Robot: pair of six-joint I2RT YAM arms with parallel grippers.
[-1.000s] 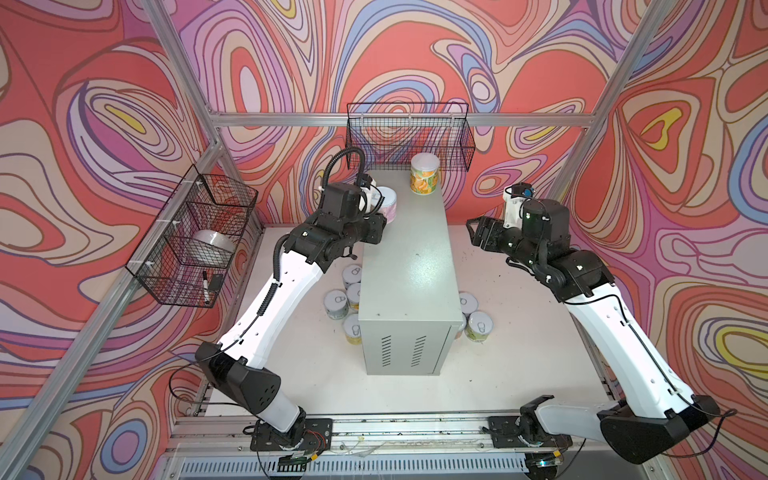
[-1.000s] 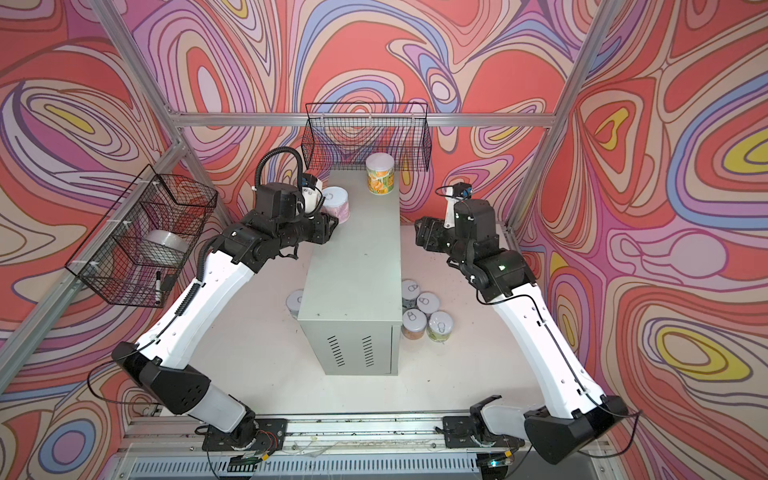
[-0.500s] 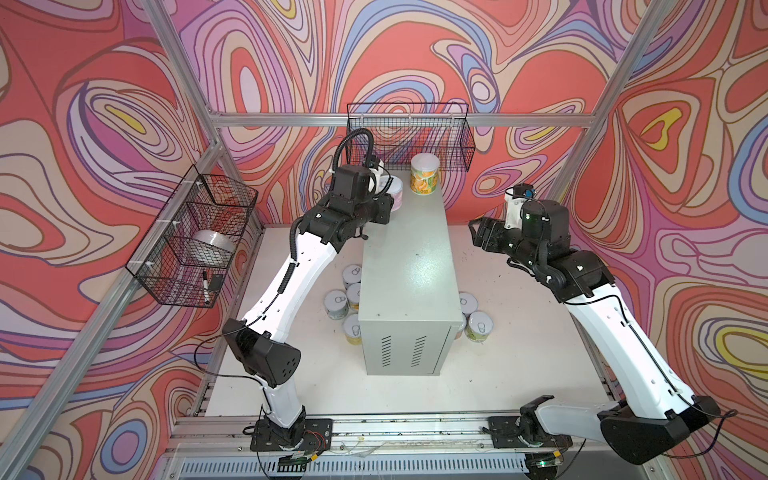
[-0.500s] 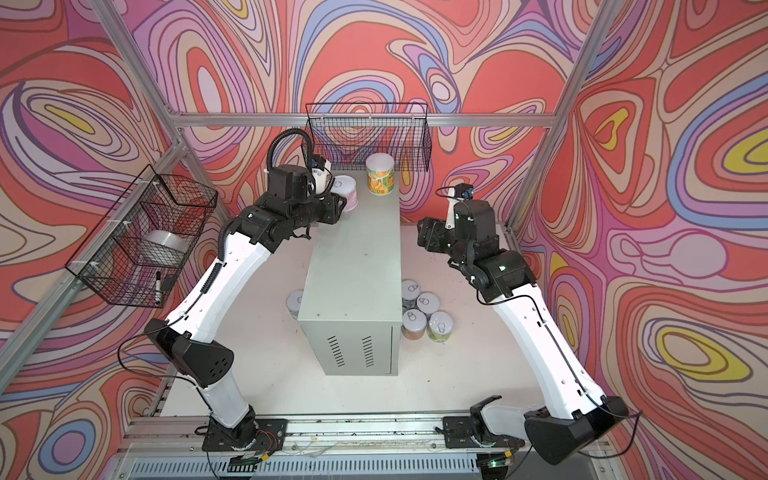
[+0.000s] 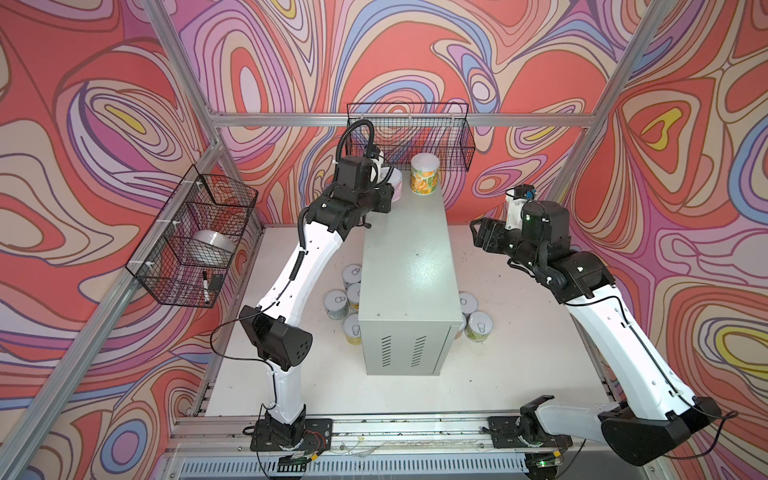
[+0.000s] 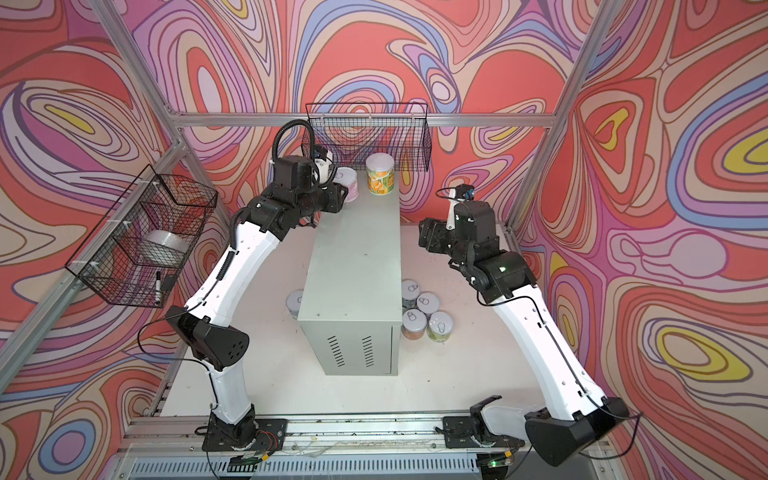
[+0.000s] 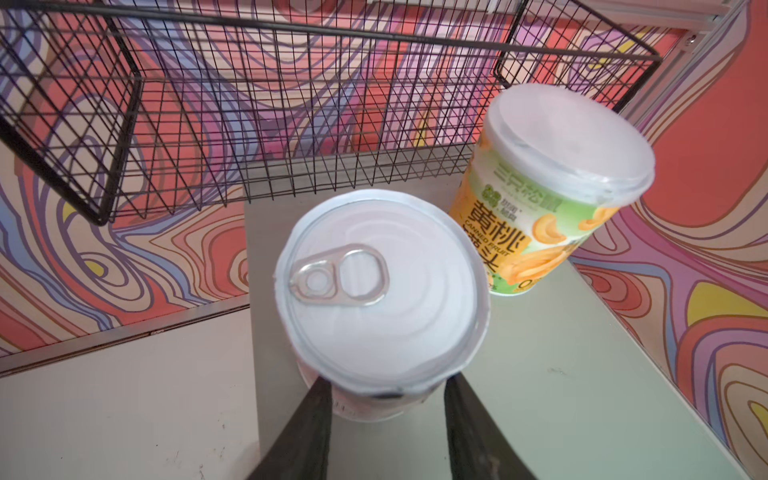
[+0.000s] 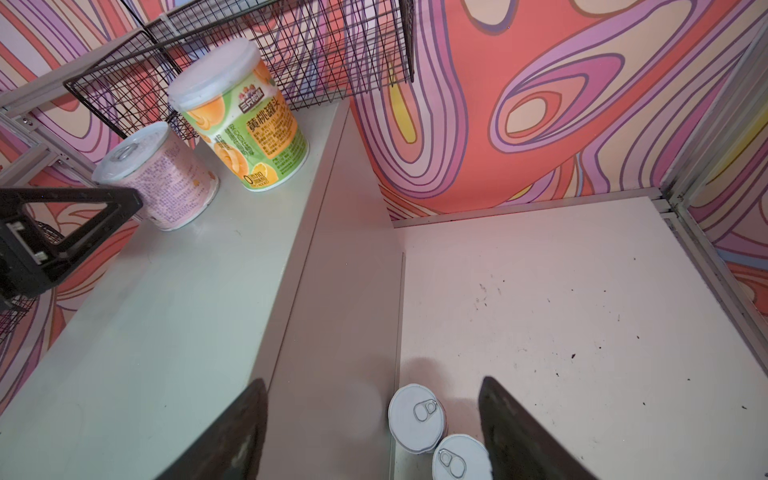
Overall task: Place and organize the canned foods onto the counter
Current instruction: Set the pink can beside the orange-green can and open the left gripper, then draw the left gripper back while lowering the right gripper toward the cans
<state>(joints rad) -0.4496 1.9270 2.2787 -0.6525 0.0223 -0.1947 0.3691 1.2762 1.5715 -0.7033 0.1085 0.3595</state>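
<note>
The counter (image 5: 407, 266) (image 6: 357, 270) is a tall pale grey cabinet in the middle of the table. At its far end stands an orange-and-green can (image 5: 424, 178) (image 7: 552, 187) (image 8: 245, 120). Beside it, at the far left corner, is a pink can (image 5: 395, 183) (image 6: 348, 183) (image 7: 382, 291) (image 8: 158, 178) with its base at the countertop. My left gripper (image 5: 390, 193) (image 7: 384, 384) is part shut, its fingertips against the can's near side. My right gripper (image 5: 478, 235) (image 8: 372, 384) hangs open and empty to the right of the counter. Below it on the table are silver-lidded cans (image 8: 415, 415).
Several cans (image 5: 349, 291) stand on the table left of the counter and several more cans (image 6: 424, 307) on its right. A black wire basket (image 5: 411, 137) hangs on the back wall just above the counter's far end. A second wire basket (image 5: 199, 245) on the left wall holds a white roll.
My left arm has pushed the pink can along the counter's left edge to the far end, beside the orange-and-green can. My right arm has stayed still.
</note>
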